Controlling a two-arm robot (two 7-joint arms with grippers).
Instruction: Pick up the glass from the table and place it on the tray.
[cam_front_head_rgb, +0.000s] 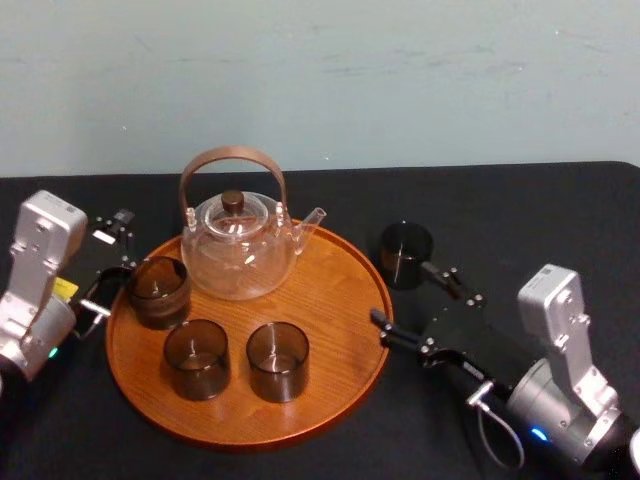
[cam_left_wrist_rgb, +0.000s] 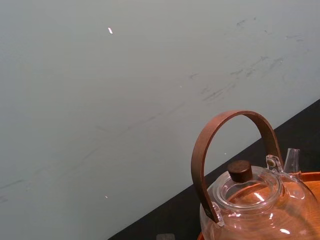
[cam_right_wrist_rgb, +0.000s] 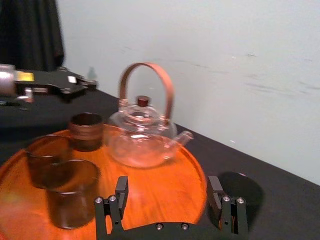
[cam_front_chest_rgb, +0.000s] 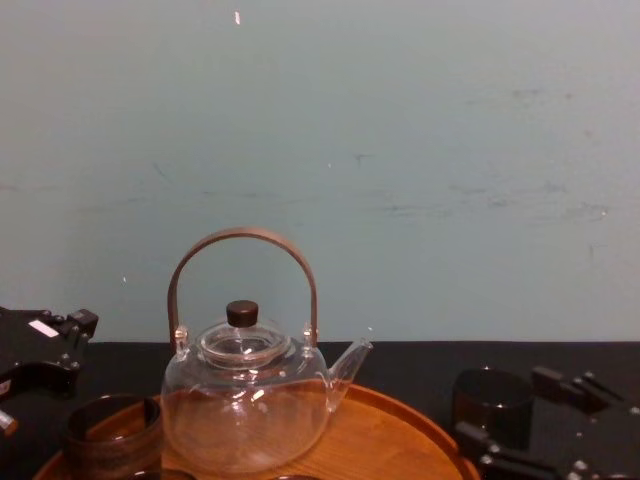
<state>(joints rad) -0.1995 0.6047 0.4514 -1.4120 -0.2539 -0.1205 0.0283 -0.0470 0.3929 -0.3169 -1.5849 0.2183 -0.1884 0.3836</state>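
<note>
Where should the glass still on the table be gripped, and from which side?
Across its upright round wall, mid-height, from the robot's right: the glass stands beside the right rim of the tray, and the open right gripper sits just before it.

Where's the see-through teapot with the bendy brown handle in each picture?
Head view: the clear glass teapot with a brown arched handle sits at the back of the round orange-brown wooden tray.
Left wrist view: close up, against the pale wall.
Right wrist view: beyond the open right gripper, at.
Chest view: left of centre, side-on.
Shared landmark: the tray under it.
</note>
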